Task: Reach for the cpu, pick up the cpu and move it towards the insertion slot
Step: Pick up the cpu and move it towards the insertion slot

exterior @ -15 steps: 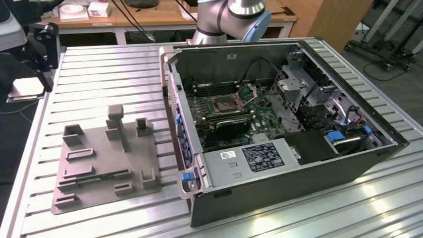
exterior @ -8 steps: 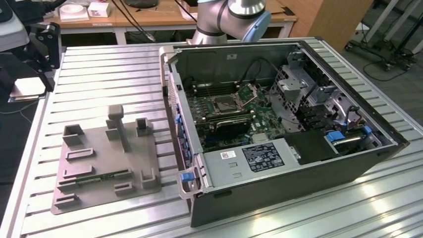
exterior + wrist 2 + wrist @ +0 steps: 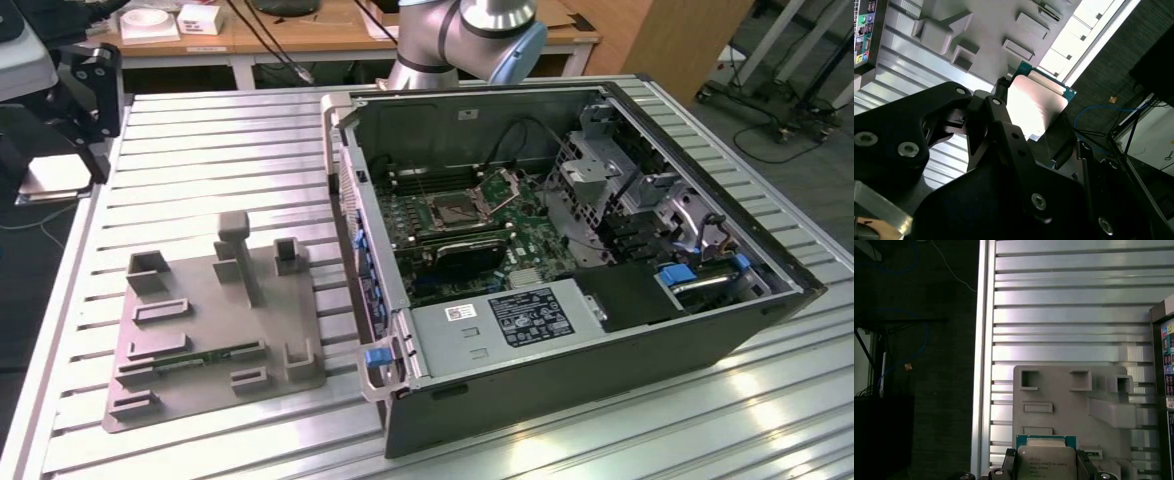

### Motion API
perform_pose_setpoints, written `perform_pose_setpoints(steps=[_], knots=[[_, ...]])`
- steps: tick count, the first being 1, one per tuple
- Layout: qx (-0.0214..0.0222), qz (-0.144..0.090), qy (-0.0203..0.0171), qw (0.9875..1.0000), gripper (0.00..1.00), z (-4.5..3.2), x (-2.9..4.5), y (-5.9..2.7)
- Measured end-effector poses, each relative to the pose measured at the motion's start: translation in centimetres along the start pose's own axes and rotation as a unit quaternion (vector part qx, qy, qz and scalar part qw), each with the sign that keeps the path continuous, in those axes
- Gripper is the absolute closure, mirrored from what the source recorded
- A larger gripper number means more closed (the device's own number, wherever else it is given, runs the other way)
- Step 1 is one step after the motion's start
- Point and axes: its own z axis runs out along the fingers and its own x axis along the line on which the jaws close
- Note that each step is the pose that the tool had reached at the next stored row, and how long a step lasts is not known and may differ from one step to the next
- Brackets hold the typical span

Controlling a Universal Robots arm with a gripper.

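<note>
First wrist view showed the black claw (image 3: pixel 1046 460) gripping the thin square silver-topped cpu (image 3: pixel 1046 467) by opposite edges, likely light, stiff, fragile.

The exterior view looks down at a slant, from well off, over the slatted table (image 3: pixel 214 150), open computer case (image 3: pixel 587 385) and grey fixture (image 3: pixel 200 320), while both wrist views peer from close behind the gripper (image 3: pixel 1046 467), past the cpu (image 3: pixel 1046 460), onto that same fixture and table, the second wrist view seemingly more tilted.
</note>
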Motion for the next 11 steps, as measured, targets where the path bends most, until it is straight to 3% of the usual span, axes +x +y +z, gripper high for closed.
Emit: perform_pose_setpoints(steps=[11], knots=[[0.0,0.0,0.0,1.0,0.46,-1.72,0.0,0.13]])
